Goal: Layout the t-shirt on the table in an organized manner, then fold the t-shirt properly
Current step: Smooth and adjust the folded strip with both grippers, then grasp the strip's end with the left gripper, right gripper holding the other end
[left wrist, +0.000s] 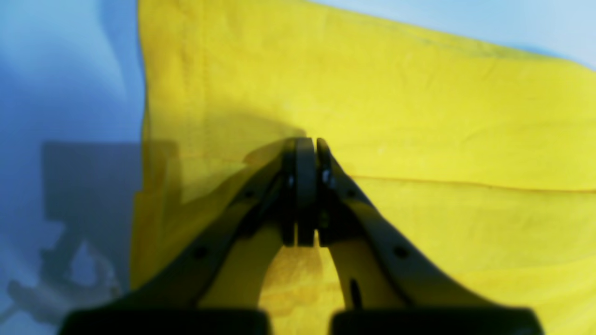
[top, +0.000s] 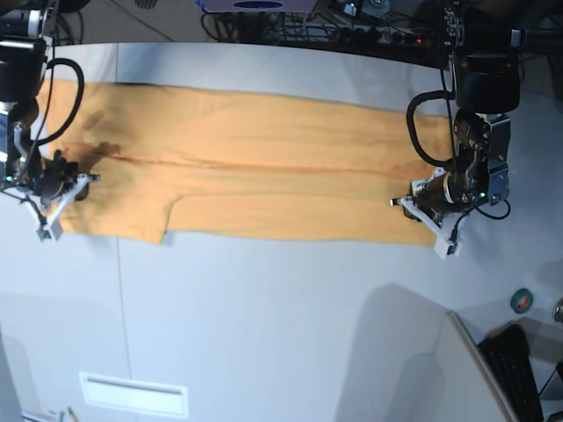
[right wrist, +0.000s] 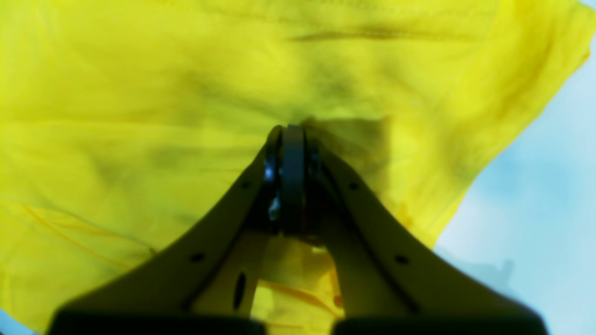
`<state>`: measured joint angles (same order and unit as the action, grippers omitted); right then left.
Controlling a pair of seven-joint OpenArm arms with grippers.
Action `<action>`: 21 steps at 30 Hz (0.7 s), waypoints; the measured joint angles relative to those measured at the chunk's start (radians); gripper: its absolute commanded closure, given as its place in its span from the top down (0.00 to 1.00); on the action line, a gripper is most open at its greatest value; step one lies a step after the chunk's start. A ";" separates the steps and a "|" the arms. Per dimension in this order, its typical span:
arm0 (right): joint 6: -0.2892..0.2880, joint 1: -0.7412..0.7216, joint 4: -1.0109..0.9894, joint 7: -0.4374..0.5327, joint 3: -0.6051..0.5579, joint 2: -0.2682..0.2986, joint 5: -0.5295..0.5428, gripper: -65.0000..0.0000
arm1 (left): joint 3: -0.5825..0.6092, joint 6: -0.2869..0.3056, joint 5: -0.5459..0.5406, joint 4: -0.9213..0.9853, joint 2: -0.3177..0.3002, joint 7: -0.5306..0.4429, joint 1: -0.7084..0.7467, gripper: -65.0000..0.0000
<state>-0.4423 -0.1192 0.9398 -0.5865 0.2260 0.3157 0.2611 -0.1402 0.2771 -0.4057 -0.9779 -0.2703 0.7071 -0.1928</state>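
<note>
T-shirt (top: 255, 167): soft, light, limp cotton; laid lengthwise as a long band across the table (top: 290, 316). Left gripper (left wrist: 307, 144) and right gripper (right wrist: 291, 132) are closed, each apparently empty, on or just over the cloth at opposite ends. Best taken at hems and corners.

The setting looks like a robotics lab or test workspace rather than a home. A large pale table (top: 290, 316) serves as a bare work surface, with two robot arms mounted at its left and right edges. Along the table's far edge runs a clutter of dark cables and electronic gear (top: 369, 22). At the near right corner sits part of a black keyboard (top: 519, 369), beside a small round green object (top: 522, 301).
</note>
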 measured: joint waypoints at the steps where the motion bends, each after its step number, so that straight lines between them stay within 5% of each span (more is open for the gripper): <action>1: 0.002 -0.004 0.002 -0.004 0.000 0.000 -0.005 0.00 | 0.001 -0.001 0.005 0.000 0.002 0.003 -0.004 0.00; 4: 0.027 0.023 0.079 -0.039 0.001 0.000 -0.047 0.00 | -0.016 -0.009 0.013 -0.039 0.002 0.018 0.004 0.00; 10: 0.032 0.155 0.375 -0.040 0.031 -0.037 -0.041 0.00 | -0.242 -0.010 0.020 -0.256 -0.001 0.126 0.097 0.00; 15: 0.030 0.231 0.561 -0.045 0.084 -0.099 -0.043 0.00 | -0.339 0.145 0.010 -0.401 0.000 0.148 0.175 0.00; 18: 0.030 0.271 0.632 -0.042 0.085 -0.105 -0.042 0.00 | -0.401 0.185 0.016 -0.410 0.004 0.150 0.200 0.55; 21: 0.029 0.282 0.652 -0.042 0.084 -0.127 -0.036 0.00 | -0.428 0.259 0.030 -0.349 -0.002 0.146 0.203 0.90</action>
<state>-0.4129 0.1631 1.5917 -0.6281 0.3096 0.1890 0.2249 -0.5682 0.5358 -0.3759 -1.3270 -0.2718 0.8528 0.0097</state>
